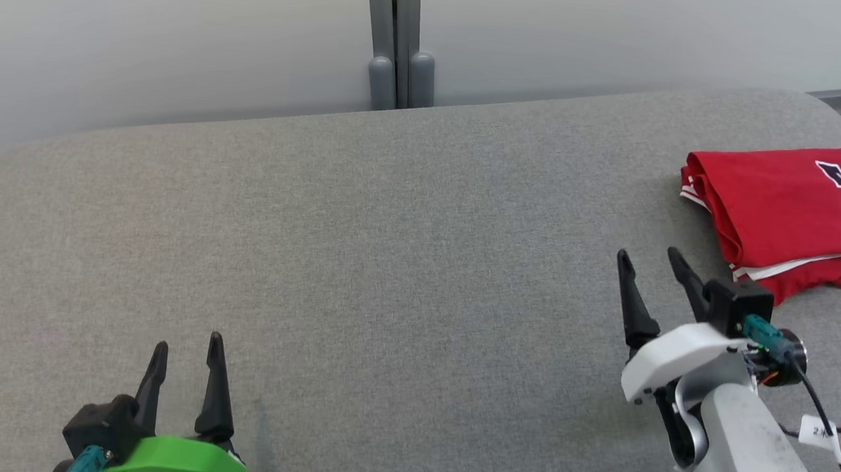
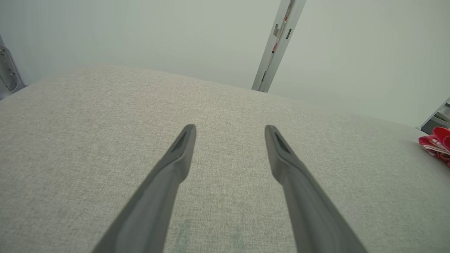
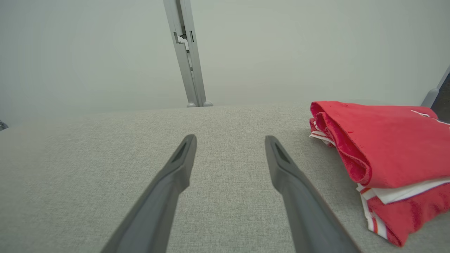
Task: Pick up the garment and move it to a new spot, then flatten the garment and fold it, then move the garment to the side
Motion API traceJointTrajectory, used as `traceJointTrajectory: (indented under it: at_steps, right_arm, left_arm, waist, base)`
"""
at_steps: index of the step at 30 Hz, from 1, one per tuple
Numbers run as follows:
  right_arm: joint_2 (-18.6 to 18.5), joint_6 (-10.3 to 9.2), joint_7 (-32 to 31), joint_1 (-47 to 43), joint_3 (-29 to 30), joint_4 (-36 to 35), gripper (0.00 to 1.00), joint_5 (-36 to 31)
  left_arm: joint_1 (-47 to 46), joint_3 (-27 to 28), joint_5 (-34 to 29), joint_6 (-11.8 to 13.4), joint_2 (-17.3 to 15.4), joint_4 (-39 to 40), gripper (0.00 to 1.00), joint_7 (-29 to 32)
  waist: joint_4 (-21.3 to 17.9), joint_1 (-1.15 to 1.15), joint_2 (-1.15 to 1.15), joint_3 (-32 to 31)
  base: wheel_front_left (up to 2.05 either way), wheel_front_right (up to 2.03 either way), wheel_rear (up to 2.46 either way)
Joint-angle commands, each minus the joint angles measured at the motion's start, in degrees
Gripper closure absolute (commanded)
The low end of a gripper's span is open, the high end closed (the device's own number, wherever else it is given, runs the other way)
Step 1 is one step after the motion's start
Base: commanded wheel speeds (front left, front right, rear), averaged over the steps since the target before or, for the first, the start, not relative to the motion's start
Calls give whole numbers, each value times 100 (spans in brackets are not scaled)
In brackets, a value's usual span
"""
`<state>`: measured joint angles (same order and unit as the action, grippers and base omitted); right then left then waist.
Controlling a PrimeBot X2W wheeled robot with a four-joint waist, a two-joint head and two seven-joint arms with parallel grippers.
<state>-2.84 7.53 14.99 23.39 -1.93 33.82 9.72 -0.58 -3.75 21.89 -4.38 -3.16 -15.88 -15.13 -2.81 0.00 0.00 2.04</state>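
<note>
Right tool (image 1: 648, 253) near folded red, white-trimmed garment (image 1: 773, 206)

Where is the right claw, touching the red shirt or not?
Apart. The right wrist view shows bare grey cushion between the right gripper and the red shirt.

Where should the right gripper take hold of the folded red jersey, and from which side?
On the red jersey, grip the rounded fold along its left edge, coming in low over the table from where the open right gripper sits. That fold binds the layers together and faces the gripper; the near edge shows loose white-trimmed layers that would likely separate.
</note>
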Motion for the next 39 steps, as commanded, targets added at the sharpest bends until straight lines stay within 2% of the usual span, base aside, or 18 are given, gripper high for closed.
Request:
traceJointTrajectory:
  at_steps: [1,8,15,32,35,36,39]
  right_arm:
    - [-29,-10,22,-222,-39,-128,0,109]
    - [-21,-9,23,-1075,-117,-836,0,312]
    - [-19,-10,23,-1527,-78,-1340,0,249]
    - [-18,-9,24,-1677,-97,-1444,0,304]
    - [-18,-9,24,-1672,-120,-1446,0,474]
    - [3,-1,0,-1624,-116,-1428,100,467]
    - [33,0,-11,-1709,-116,-1282,100,478]
  left_arm:
    - [126,-19,64,23,0,-10,0,1]
    - [526,-138,173,147,16,226,0,2]
    - [729,-221,253,232,20,346,0,2]
    - [712,-289,130,308,21,401,0,2]
    - [714,-300,73,280,20,414,0,1]
    - [678,-319,118,285,31,402,100,2]
    - [701,-343,131,286,38,243,100,2]
  waist:
    - [14,0,0,-99]
    - [0,0,0,-155]
    - [-3,0,0,-223]
    - [87,0,0,-266]
    - [86,0,0,-263]
    - [87,0,0,-264]
    - [88,0,0,-264]
  base:
    - [0,0,0]
    - [0,0,0]
    - [0,0,0]
    - [0,0,0]
    - [0,0,0]
    - [0,0,0]
    - [0,0,0]
